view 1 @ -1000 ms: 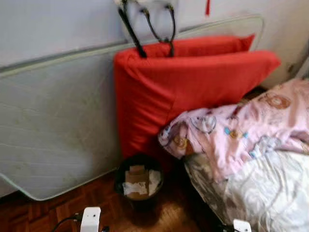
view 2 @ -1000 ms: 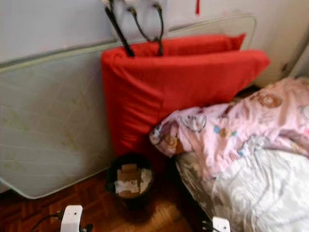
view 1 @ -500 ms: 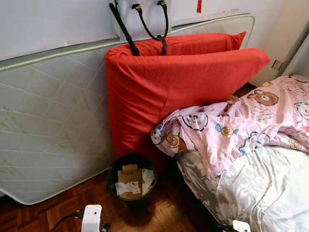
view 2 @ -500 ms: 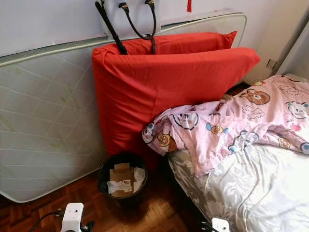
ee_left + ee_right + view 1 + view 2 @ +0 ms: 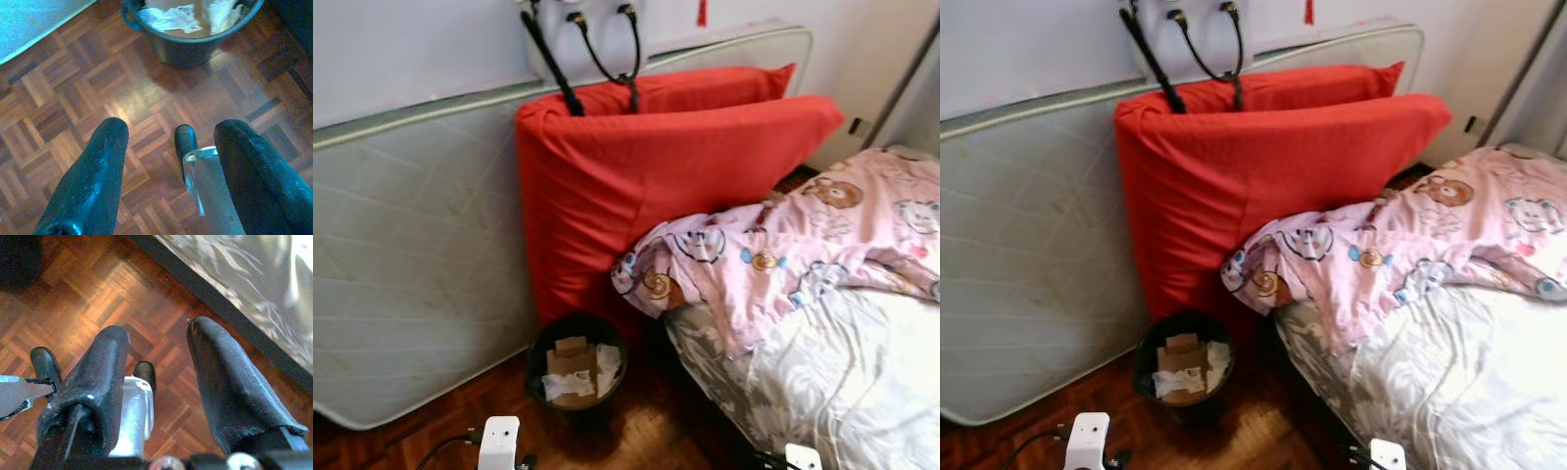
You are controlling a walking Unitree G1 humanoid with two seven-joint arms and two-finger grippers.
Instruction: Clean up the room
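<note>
Both the left gripper (image 5: 166,161) and right gripper (image 5: 159,382) hung apart, empty; ahead, the bin (image 5: 576,367) risked being kicked over by a step.

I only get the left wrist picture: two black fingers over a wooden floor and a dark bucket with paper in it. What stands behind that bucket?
Observer: A big red cushion stands on edge right behind the waste bin.
Operator: And behind the cushion?
Observer: A pale quilted mattress on its side, leaning against the wall.
Operator: Anything beside the bucket?
Observer: On the robot's right, a bed with a grey leaf-patterned cover; a pink cartoon-bear blanket lies crumpled on it, one corner hanging over the edge near the bin.
Operator: Is the other hand doing anything?
Observer: The right gripper hangs open above the parquet floor beside the bed's edge, holding nothing.
</note>
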